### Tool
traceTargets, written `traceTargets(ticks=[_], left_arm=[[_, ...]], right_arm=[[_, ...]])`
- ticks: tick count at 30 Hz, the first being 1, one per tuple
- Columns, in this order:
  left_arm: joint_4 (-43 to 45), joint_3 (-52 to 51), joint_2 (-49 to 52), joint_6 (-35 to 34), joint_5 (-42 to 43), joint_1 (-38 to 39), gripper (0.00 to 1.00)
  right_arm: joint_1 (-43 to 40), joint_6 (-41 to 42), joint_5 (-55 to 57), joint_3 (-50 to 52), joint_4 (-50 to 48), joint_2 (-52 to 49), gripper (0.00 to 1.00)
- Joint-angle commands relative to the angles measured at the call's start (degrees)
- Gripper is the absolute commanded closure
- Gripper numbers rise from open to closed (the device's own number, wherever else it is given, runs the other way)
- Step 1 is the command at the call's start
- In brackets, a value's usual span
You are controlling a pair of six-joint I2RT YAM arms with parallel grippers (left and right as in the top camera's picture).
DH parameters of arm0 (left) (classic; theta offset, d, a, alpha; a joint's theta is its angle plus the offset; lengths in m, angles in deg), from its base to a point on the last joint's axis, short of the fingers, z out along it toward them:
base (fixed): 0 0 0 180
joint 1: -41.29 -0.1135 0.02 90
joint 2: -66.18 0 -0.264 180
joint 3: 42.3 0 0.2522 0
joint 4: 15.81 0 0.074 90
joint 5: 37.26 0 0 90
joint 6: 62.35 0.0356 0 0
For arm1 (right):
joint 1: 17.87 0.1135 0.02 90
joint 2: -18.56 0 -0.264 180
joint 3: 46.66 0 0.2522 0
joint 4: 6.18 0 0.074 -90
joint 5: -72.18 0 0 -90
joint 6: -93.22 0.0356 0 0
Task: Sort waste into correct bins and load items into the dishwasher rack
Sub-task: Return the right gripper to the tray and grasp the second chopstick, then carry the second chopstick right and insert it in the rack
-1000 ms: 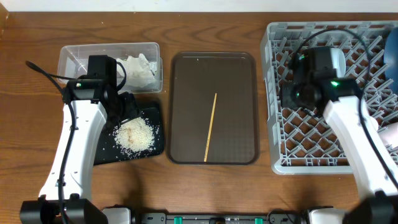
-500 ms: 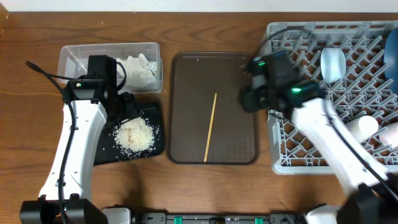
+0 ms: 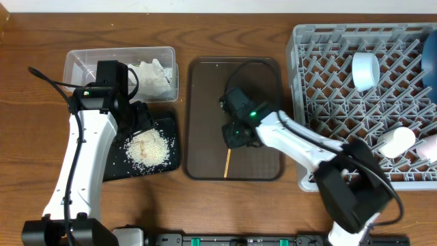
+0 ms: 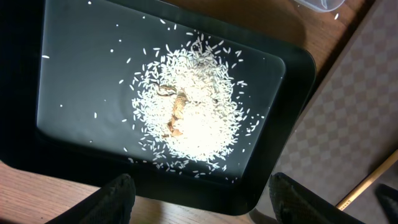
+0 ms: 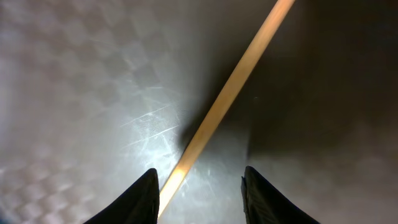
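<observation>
A thin wooden chopstick (image 3: 226,165) lies on the brown serving tray (image 3: 205,102). My right gripper (image 3: 237,133) is low over its middle, open. In the right wrist view the chopstick (image 5: 224,106) runs between the spread fingers, close to the left one (image 5: 134,199). My left gripper (image 3: 140,119) is open and empty above the black tray (image 3: 116,167), which holds the rice pile (image 3: 147,147). The rice (image 4: 193,118) also shows in the left wrist view. Crumpled white tissue (image 3: 153,74) lies in the clear tub (image 3: 89,65). The grey rack (image 3: 341,181) holds two whitish cups (image 3: 365,70) (image 3: 396,141).
A dark blue plate (image 3: 430,58) stands at the rack's right edge, and something light blue (image 3: 430,147) shows below it. The right arm stretches from the front right across the rack's corner to the brown tray. Bare wood surrounds the trays.
My right arm has swung left from over the rack to the brown tray and come down over the chopstick. The left arm has not moved.
</observation>
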State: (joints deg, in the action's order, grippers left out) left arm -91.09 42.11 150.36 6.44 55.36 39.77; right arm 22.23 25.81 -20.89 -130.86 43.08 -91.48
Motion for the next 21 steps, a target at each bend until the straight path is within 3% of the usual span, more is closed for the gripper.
traceTargets(ticks=[1, 5, 14, 21], left_arm=[[-0.2, -0.3, -0.7, -0.5, -0.3, -0.3, 0.28], [-0.2, -0.3, -0.7, -0.5, -0.3, -0.3, 0.28], [-0.2, -0.3, -0.7, -0.5, -0.3, -0.3, 0.28], [-0.2, -0.4, -0.7, -0.5, -0.3, -0.3, 0.28]], right_arm=[[1.3, 4.9, 2.7, -0.2, -0.2, -2.9, 0.59], [1.8, 6.1, 2.8, -0.2, 0.2, -5.2, 0.61], [-0.7, 9.1, 8.9, -0.6, 5.4, -4.9, 0.87], [-5.7, 8.3, 8.8, -4.9, 10.1, -4.0, 0.99]])
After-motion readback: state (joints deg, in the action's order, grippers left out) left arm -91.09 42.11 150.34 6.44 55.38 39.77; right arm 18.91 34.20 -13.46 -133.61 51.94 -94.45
